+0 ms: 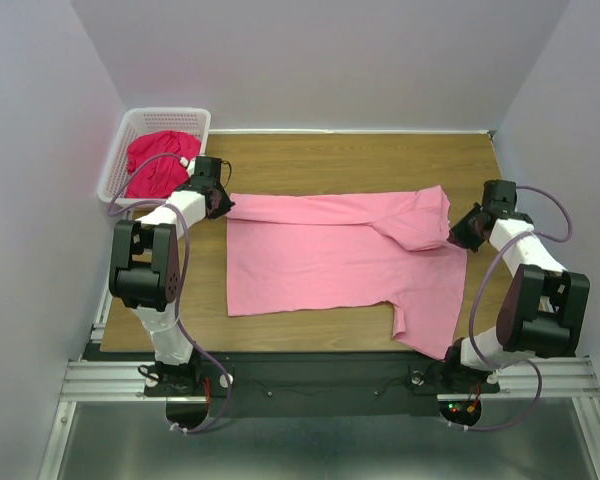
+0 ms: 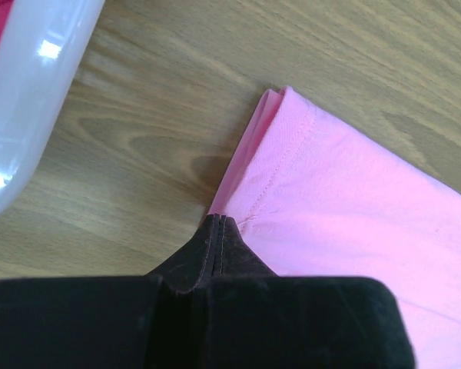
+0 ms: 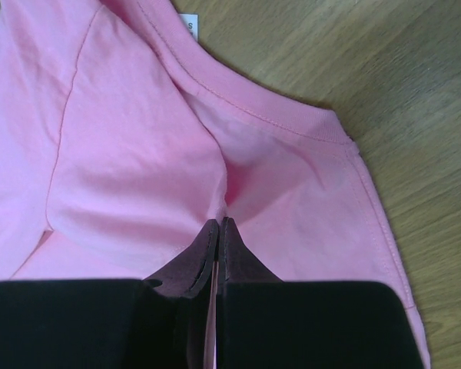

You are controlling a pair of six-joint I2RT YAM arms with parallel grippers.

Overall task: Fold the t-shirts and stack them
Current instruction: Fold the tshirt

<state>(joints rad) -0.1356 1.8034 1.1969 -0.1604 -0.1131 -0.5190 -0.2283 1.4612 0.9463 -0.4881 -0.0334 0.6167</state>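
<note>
Both arms are bent with elbows raised and forearms stretched forward and down, the left pincer [image 1: 223,207] and the right pincer [image 1: 456,234] each angled inward, jaws pressed together on the pink t-shirt [image 1: 320,255].

The light pink t-shirt [image 1: 320,255] is seen as soft, matt cotton knit, with neatly stitched hems and a stitched collar band shown in the wrist views. The crimson t-shirt [image 1: 158,165] is made of the same dull cloth and lies crumpled. The basket [image 1: 117,162] is formed of white plastic lattice, and a glossy sheen is caught on its smooth rim in the left wrist view. The desk [image 1: 360,160] is faced with smooth wood grain of a faint satin finish. The left pincer [image 2: 217,223] and the right pincer [image 3: 219,224] are finished in matt black, finely grained material. Dull brushed metal is shown in the rail [image 1: 105,378].
</note>
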